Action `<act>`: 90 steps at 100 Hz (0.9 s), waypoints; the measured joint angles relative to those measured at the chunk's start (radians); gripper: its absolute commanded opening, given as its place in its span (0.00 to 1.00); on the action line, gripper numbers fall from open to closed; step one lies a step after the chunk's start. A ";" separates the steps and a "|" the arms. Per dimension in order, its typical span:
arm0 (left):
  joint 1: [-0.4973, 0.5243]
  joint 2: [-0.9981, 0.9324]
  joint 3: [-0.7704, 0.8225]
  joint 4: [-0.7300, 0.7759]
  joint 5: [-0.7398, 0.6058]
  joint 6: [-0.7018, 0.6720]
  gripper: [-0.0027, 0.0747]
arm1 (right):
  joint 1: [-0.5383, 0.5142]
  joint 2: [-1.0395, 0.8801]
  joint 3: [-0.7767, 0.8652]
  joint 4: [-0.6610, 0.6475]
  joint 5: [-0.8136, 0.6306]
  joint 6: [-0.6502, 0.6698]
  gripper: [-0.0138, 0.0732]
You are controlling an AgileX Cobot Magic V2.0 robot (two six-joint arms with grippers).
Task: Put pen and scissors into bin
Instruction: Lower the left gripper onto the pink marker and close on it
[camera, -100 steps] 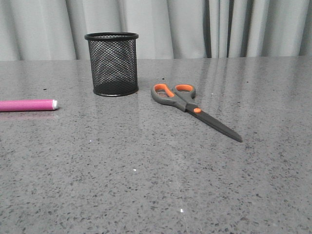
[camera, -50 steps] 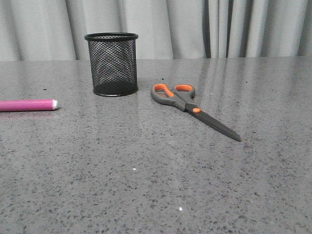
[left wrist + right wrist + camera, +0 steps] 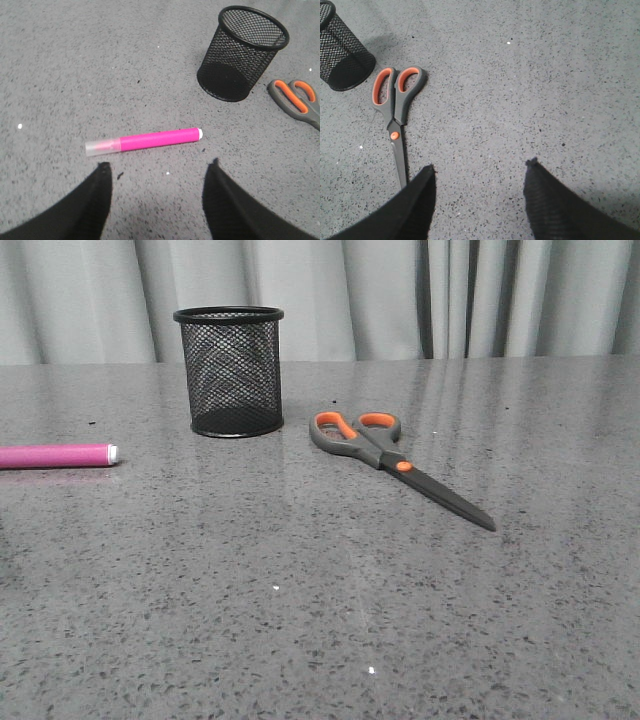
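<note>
The magenta pen [image 3: 55, 455] lies flat at the table's left edge; it also shows in the left wrist view [image 3: 150, 141], a little beyond my open, empty left gripper [image 3: 159, 167]. The black mesh bin [image 3: 229, 370] stands upright at the back left and looks empty; it also shows in both wrist views [image 3: 244, 52] [image 3: 342, 57]. The scissors [image 3: 395, 462] lie closed to the right of the bin, blades pointing toward the front right. In the right wrist view the scissors [image 3: 396, 115] lie to one side of my open, empty right gripper [image 3: 480, 169]. Only a dark sliver of my left gripper shows at the left edge of the front view.
The grey speckled tabletop [image 3: 300, 620] stretches to a grey curtain [image 3: 400, 295] at the back. The scissors' handles [image 3: 297, 97] show beside the bin in the left wrist view.
</note>
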 measured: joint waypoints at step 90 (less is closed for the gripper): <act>0.000 0.836 -0.539 -0.034 0.469 1.233 0.53 | 0.000 0.000 0.000 -0.002 0.000 -0.080 0.61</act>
